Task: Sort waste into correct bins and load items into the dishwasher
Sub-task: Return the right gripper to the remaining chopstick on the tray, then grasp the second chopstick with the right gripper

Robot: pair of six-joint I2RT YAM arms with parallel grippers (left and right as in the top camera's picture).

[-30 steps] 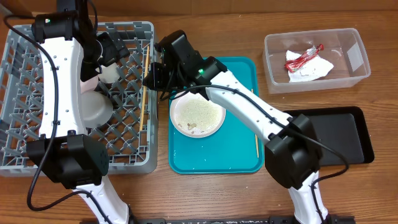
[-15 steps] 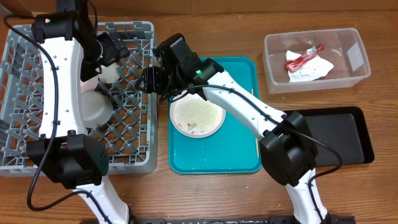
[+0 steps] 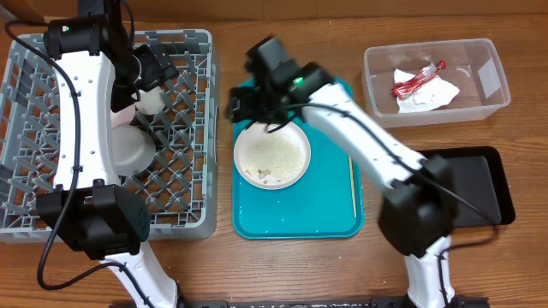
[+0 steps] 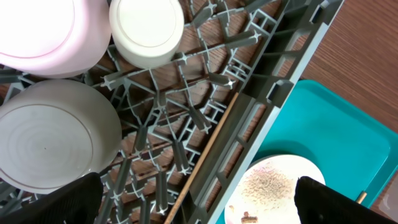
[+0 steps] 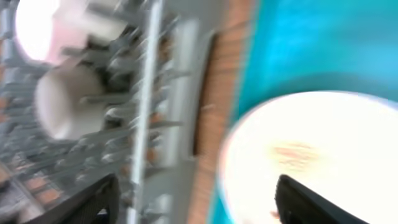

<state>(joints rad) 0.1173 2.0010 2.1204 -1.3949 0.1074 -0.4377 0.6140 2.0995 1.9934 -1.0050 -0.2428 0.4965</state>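
The grey dishwasher rack point(image 3: 51, 184) holds a pinkish bowl point(image 4: 43, 31), a white cup point(image 4: 146, 28) and a pale bowl point(image 4: 50, 134). One chopstick point(image 4: 208, 149) lies in it along the right wall. My left gripper point(image 4: 199, 205) hangs open and empty above the rack. A plate point(image 3: 272, 156), strewn with rice crumbs, sits on the teal tray point(image 3: 295, 214); another chopstick point(image 3: 353, 184) lies at that tray's right edge. My right gripper point(image 3: 242, 107) is open and empty over the tray's far left corner; its wrist view is blurred, with the gripper point(image 5: 196, 205) above the gap between rack and plate.
At the back right, a clear tub point(image 3: 475, 107) holds a crumpled napkin point(image 3: 432, 94) and a red wrapper point(image 3: 418, 79). A black tray point(image 3: 467, 186) lies in front of it. Bare wooden table point(image 3: 282, 265) runs along the front edge.
My right gripper has opened and swung right, from over the rack's right wall to above the teal tray's far left corner. The left arm has not moved.
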